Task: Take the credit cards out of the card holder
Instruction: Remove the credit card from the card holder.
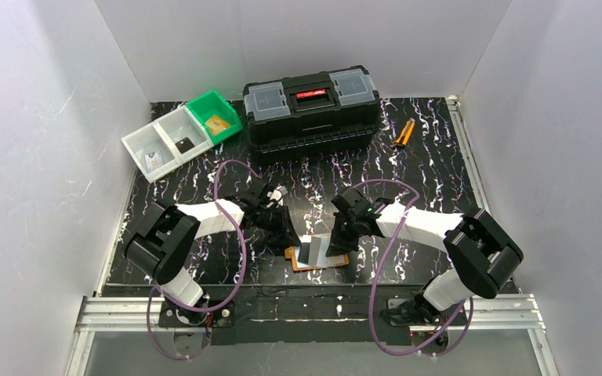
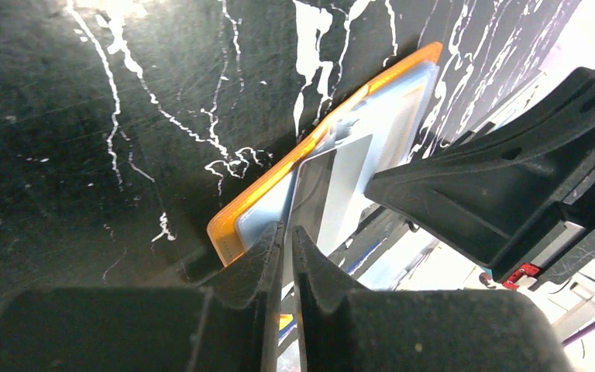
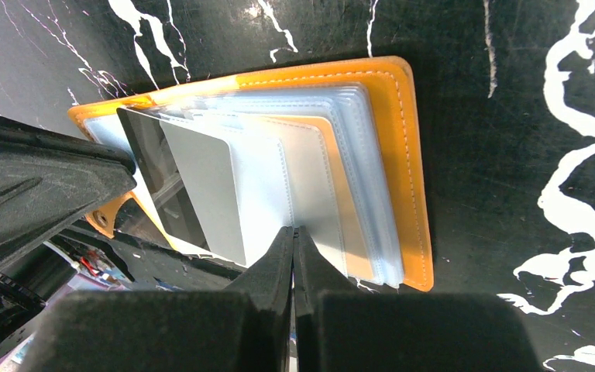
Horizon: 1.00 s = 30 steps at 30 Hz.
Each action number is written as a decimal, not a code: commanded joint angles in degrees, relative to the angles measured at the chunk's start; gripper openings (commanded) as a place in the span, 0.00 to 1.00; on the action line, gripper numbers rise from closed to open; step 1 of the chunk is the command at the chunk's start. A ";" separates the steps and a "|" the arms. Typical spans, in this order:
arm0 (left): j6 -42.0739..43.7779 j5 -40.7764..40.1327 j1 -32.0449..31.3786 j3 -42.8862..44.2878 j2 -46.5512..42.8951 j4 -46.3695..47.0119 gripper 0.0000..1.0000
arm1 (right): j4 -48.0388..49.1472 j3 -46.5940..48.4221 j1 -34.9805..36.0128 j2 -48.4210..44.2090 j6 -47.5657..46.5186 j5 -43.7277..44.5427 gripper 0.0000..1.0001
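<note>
Two small bins sit at the far left of the tabletop (image 1: 439, 180): a white bin (image 1: 150, 125) split into two compartments and, touching its far end, a green bin (image 1: 201, 116). The green one holds a gold-tan card (image 1: 218, 123). The white bin's compartment next to it holds a small dark item (image 1: 183, 144), and the other a pale item (image 1: 153, 160) too small to identify. A shut black toolbox (image 1: 311, 117) with two clear-lidded trays in its top stands at the back, with orange-handled pliers (image 1: 402, 133) lying just to its right.

Near the front edge, between the two arms, the orange card holder (image 3: 410, 155) lies open on the table, its clear pockets (image 3: 267, 194) fanned. A grey credit card (image 3: 149, 167) with a dark stripe juts out from the pockets. The left gripper (image 2: 287, 232) is narrowed to a slit, and the credit card's edge runs into it. The right gripper (image 3: 293, 232) has its fingertips pressed together at the near edge of the pockets; whether it pinches a sleeve cannot be told.

The tabletop is black with white marbled streaks. White walls (image 1: 47, 117) enclose three sides, and an aluminium rail (image 1: 125, 309) carries the arm bases.
</note>
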 commanded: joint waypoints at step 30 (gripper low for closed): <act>1.84 6.36 -1.03 0.88 4.48 4.32 0.29 | -5.29 -0.24 -0.64 4.80 -3.38 4.32 0.01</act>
